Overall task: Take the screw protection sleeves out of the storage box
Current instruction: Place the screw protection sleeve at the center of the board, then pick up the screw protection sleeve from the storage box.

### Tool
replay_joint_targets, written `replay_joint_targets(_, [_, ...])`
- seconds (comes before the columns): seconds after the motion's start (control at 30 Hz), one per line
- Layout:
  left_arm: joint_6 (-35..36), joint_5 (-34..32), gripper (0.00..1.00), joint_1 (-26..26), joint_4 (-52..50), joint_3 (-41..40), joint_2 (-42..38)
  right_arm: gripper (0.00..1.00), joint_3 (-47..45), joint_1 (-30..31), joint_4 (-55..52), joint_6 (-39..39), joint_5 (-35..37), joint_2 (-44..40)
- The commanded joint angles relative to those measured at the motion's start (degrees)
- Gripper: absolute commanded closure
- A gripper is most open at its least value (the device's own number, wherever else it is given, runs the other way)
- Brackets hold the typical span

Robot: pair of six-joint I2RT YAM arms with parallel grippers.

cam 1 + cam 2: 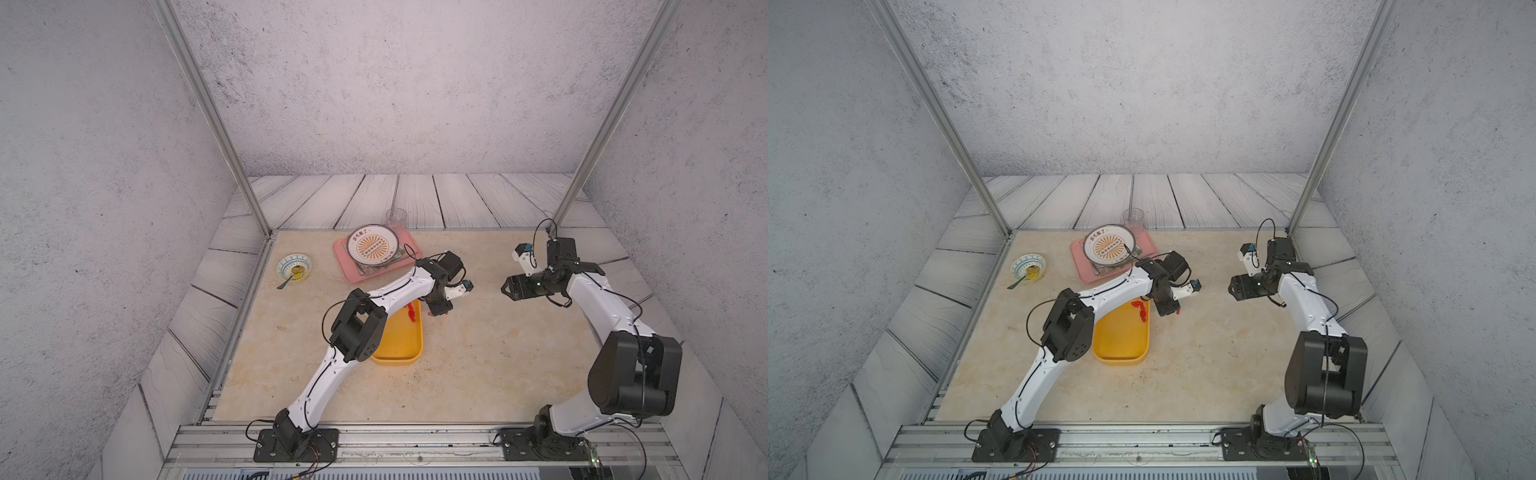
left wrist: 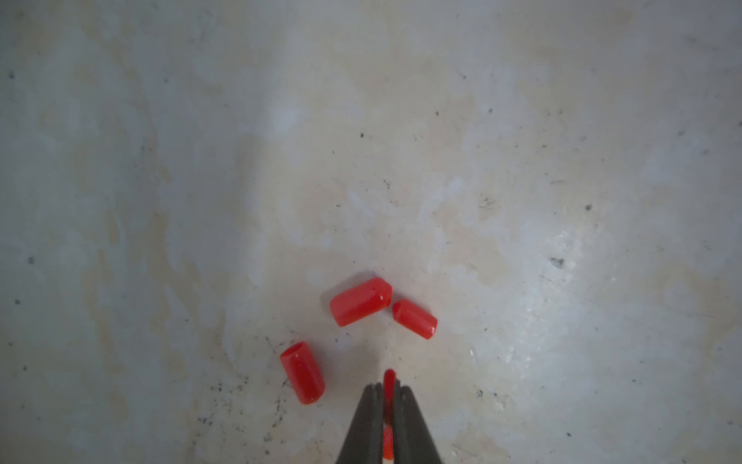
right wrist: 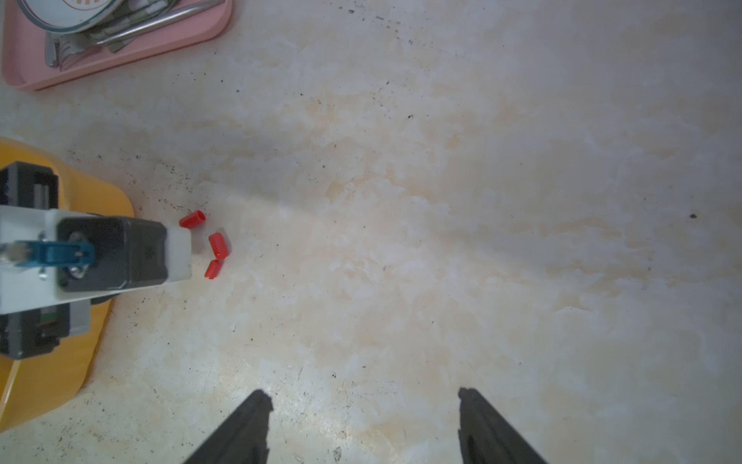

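Step in hand: judging by the scene, one sleeve is being set down on the table (image 2: 522, 160), outside the yellow box (image 1: 397, 359).
Left hand: the left hand (image 2: 388, 391) is almost closed, its two fingers pinching a red sleeve (image 2: 388, 377) end-on; only a sliver of red shows between them.
Right hand: the right hand (image 3: 363, 397) has its jaws wide apart and holds nothing. It hovers over bare table, well apart from the box.
Sleeves already out: three lie on their sides (image 2: 360, 301) (image 2: 414, 319) (image 2: 302, 372) just ahead of the left fingertips, two of them touching or nearly so.
Sleeves left in: a small red cluster (image 1: 1141, 309) sits at the far end of the box, close to its right rim. The count cannot be told.
Doing it well: the piece is round and light, so it would likely roll or bounce. It should go low before the fingers part, then be released with a small opening and a straight lift. It is best placed a little short of the three so none gets knocked.
Edges: the raised rim of the box is just beside the left hand, so the way back in must clear it. The cluster hugs that rim, leaving one finger little space.
Open room: wide bare table lies between the two hands. The pink tray (image 1: 345, 266) stands farther back, out of the path.
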Motion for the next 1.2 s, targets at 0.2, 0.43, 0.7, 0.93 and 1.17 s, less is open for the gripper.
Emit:
replay_joint_targets(0.2, [-0.2, 0.4, 0.75, -0.3, -2.0, 2.1, -1.3, 0.24, 1.2, -0.2, -0.3, 0.2, -0.6, -2.1])
replay_joint_targets(0.43, [-1.1, 1.9, 0.73, 1.4, -4.7, -1.0, -9.8, 0.24, 1.3, 0.1, -0.3, -0.1, -3.9, -3.5])
replay_joint_targets(0.7, [-2.2, 4.2, 0.66, 7.7, -1.1, -20.6, -30.5, 0.24, 5.9, 11.4, -6.3, -9.7, -0.4, -3.4])
replay_joint_targets(0.93, [-6.3, 2.2, 0.66, 17.4, -0.9, -34.3, -40.9, 0.28, 13.5, 28.0, -14.0, -8.4, 1.5, 2.7])
replay_joint_targets(1.17, [-15.9, 11.8, 0.56, 26.0, 1.5, -45.0, -45.1, 0.39, 21.3, 42.6, -16.0, -1.6, 8.8, 12.9])
